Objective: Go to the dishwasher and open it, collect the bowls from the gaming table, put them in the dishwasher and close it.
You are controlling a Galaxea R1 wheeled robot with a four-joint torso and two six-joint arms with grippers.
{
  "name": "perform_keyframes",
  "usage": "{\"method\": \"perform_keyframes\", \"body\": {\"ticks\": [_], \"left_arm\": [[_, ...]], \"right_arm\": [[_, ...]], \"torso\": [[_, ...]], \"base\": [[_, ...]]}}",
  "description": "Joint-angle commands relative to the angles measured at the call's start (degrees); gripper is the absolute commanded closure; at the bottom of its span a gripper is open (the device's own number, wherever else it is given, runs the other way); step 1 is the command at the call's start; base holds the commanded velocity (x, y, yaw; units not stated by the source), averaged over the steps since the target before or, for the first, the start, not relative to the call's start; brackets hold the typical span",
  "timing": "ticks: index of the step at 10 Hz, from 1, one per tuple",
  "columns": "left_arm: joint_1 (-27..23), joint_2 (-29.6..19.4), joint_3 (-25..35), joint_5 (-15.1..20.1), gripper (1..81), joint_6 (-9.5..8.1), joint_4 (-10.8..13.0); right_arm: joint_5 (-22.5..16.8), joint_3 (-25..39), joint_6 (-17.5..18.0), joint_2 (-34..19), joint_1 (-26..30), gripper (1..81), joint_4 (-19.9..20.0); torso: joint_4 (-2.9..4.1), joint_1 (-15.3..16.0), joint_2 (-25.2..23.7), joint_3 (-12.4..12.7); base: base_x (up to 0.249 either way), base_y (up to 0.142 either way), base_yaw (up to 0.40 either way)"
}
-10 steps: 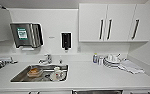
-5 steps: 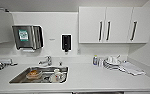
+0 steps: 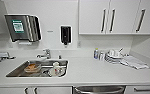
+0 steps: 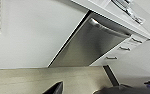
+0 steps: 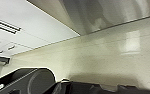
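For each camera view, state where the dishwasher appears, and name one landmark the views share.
Head view: dishwasher at the bottom edge, below the counter, right of the sink.
Left wrist view: steel door with bar handle, centre right, shut.
Right wrist view: steel front along the upper part, above the floor.
Shared landmark: white drawers beside it.
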Motion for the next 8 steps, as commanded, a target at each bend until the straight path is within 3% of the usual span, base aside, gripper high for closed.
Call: {"method": "perform_keyframes", "body": {"ticks": [1, 2, 3, 4, 7, 8], "left_arm": [[-4.07, -3.45, 0.87, 0.12, 1.0, 0.07, 1.48], [-4.07, -3.53, 0.78, 0.03, 1.0, 0.07, 1.48], [-3.98, -3.62, 0.70, -0.58, 1.0, 0.07, 2.09], [-4.24, -3.45, 0.26, -0.85, 1.0, -0.02, 2.80], [-5.21, -0.03, -5.36, -0.67, 1.0, -4.50, 3.06], [-5.21, 0.68, -5.81, -0.67, 1.0, -4.50, 3.50]], "right_arm": [[-2.00, 2.18, 0.17, -3.60, 4.61, 1.0, 0.54], [-2.00, 2.46, 0.17, -3.86, 4.69, 1.0, 0.46], [-2.00, 2.54, 0.17, -3.95, 4.87, 1.0, 0.46], [-2.00, 2.54, 0.17, -3.95, 4.87, 1.0, 0.46], [-2.00, 2.37, 0.17, -3.78, 4.87, 1.0, 0.46], [-2.00, 2.37, 0.17, -3.95, 4.88, 1.0, 0.46]], "torso": [[0.00, 3.52, -5.49, -5.17], [0.00, 4.81, -7.48, -4.93], [0.00, 9.85, -15.33, -3.67], [0.00, 3.28, -5.09, -4.72], [0.00, 4.02, -6.07, -5.57], [0.00, 4.05, -6.03, -5.59]], "base": [[0.000, 0.000, 0.000], [0.000, 0.000, 0.000], [0.000, 0.000, 0.000], [0.000, 0.000, 0.000], [0.000, 0.000, 0.000], [0.000, 0.000, 0.000]]}}
